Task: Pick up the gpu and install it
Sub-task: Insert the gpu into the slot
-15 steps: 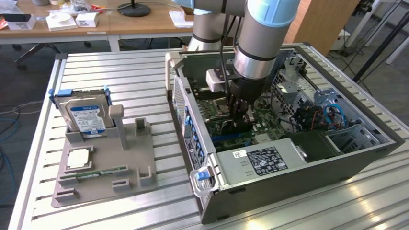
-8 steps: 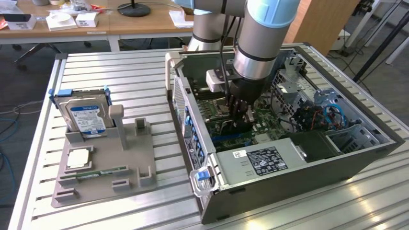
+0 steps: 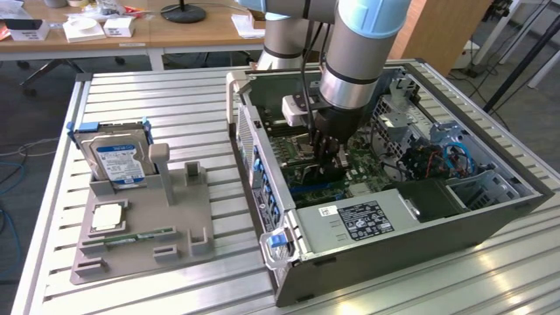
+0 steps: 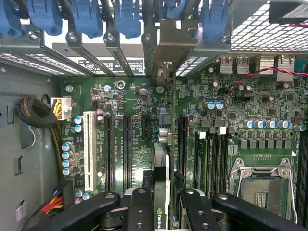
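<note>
Arm: a grey and light-blue jointed robot arm (image 3: 355,59) reaches down into the open dark grey metal computer case (image 3: 490,216), which lies on its side on the slatted aluminium table (image 3: 157,98).
Gripper: the black two-fingered gripper (image 4: 161,211) is low inside the case, over the green motherboard (image 4: 125,103); in the exterior view it sits near the case's middle (image 3: 326,147).
Jaws: partly closed, the black fingers (image 4: 139,209) pressed on either side of the card, which fills the gap between them.
Gpu: the thin flat circuit card (image 4: 161,178), seen edge-on, stands upright between the fingers, running toward 12 o'clock from the gripper in the wrist view, among the black expansion slots (image 4: 127,149). Whether its edge is seated in a slot I cannot tell.
Slot neighbours: a white slot (image 4: 89,149) lies at 9 o'clock of the card; the silver processor socket (image 4: 262,180) at 3 o'clock.
Rear brackets: blue plastic clips (image 4: 86,17) line the case edge at 12 o'clock.
Parts stand: on the exterior view's left, a grey moulded holder (image 3: 144,230) carries a silver hard drive with a blue label (image 3: 118,161) and a narrow green memory stick (image 3: 140,236).
</note>
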Controlling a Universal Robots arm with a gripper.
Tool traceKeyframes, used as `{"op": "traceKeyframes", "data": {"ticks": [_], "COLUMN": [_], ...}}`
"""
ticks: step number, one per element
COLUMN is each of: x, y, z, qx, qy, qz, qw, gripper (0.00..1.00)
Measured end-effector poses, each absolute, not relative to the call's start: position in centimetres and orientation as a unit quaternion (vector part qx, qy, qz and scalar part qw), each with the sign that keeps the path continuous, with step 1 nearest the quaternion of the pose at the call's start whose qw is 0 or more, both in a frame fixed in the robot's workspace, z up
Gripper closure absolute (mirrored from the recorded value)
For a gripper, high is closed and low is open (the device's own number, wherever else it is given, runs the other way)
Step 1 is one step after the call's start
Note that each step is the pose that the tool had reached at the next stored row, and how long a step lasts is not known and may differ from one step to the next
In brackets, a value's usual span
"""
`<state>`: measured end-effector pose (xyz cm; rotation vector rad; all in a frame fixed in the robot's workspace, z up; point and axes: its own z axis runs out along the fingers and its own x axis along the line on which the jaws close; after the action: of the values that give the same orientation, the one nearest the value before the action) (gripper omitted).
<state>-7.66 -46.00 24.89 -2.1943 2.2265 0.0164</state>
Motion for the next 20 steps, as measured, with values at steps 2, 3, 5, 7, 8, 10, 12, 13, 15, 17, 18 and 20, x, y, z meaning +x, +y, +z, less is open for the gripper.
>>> {"op": "traceKeyframes", "data": {"ticks": [2, 3, 5, 7, 8, 10, 12, 13, 15, 17, 18, 20], "x": [-7.66, -7.66, -7.66, -7.67, -7.67, -7.67, -7.67, -7.67, -7.66, -7.67, -7.66, -7.66], "y": [-46.0, -46.0, -46.0, -46.01, -46.0, -46.01, -46.01, -46.01, -46.01, -46.01, -46.0, -46.01], "z": [24.88, 24.89, 24.89, 24.89, 24.89, 24.89, 24.89, 24.89, 24.89, 24.89, 24.89, 25.1], "qx": [-0.702, -0.702, -0.702, -0.702, -0.702, -0.702, -0.702, -0.702, -0.702, -0.702, -0.702, -0.702], "qy": [0.712, 0.712, 0.712, 0.712, 0.712, 0.712, 0.712, 0.712, 0.712, 0.712, 0.712, 0.712], "qz": [0.005, 0.005, 0.005, 0.005, 0.005, 0.005, 0.005, 0.005, 0.005, 0.005, 0.005, 0.005], "qw": [0.008, 0.008, 0.008, 0.008, 0.008, 0.008, 0.008, 0.008, 0.008, 0.008, 0.008, 0.008], "gripper": [0.74, 0.74, 0.74, 0.74, 0.73, 0.66, 0.66, 0.66, 0.66, 0.66, 0.66, 0.66]}}
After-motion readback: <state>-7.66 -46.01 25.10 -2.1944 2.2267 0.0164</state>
